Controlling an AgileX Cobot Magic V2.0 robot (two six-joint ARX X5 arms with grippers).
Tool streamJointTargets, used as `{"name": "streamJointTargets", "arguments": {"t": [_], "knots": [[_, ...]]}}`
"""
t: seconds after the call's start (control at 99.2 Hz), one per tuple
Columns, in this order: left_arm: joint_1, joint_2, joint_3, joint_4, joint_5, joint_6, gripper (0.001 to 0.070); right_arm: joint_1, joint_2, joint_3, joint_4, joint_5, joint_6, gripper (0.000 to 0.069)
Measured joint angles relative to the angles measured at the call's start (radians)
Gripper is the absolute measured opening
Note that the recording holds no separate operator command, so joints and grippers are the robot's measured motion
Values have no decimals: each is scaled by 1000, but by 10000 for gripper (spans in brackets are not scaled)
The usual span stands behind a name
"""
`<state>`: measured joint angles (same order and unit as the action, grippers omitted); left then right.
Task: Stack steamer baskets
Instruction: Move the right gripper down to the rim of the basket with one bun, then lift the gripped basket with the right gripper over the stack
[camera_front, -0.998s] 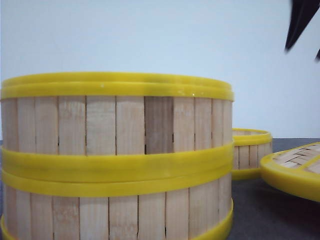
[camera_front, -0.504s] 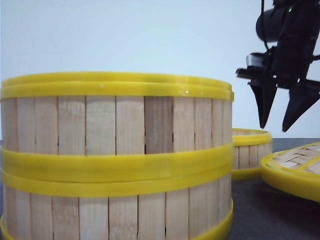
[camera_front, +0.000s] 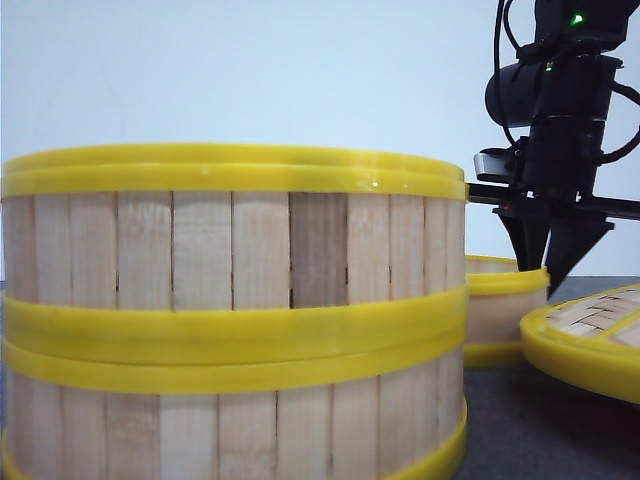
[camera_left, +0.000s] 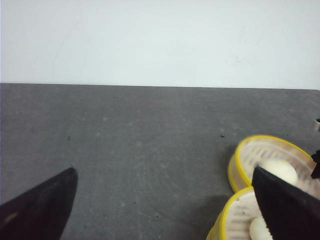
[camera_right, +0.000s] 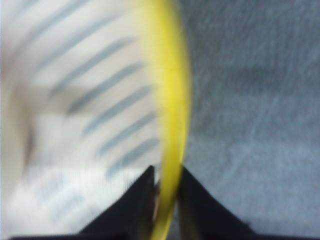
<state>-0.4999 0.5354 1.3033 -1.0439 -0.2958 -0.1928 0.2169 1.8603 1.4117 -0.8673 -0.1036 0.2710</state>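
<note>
Right gripper straddling far steamer basket rim

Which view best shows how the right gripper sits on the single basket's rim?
The right wrist view: the right gripper has a finger on either side of the lone basket's yellow rim, though blurred. The front view shows the gripper at the basket from the side. The left wrist view shows the basket, not the grip.
</note>
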Motion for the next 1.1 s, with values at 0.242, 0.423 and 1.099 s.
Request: {"name": "streamJointTargets", "arguments": {"t": [0.242,0.423,1.099], "knots": [[0,0,0,-4,-21,29,694,-17,22,123,-8,-34,14,29],[0,0,0,-23,-21,40,694,-29,22,421,-98,-89,12,29],[0,0,0,-23,-20,43,694,274,18,714,-484,-132,-158,28]]}}
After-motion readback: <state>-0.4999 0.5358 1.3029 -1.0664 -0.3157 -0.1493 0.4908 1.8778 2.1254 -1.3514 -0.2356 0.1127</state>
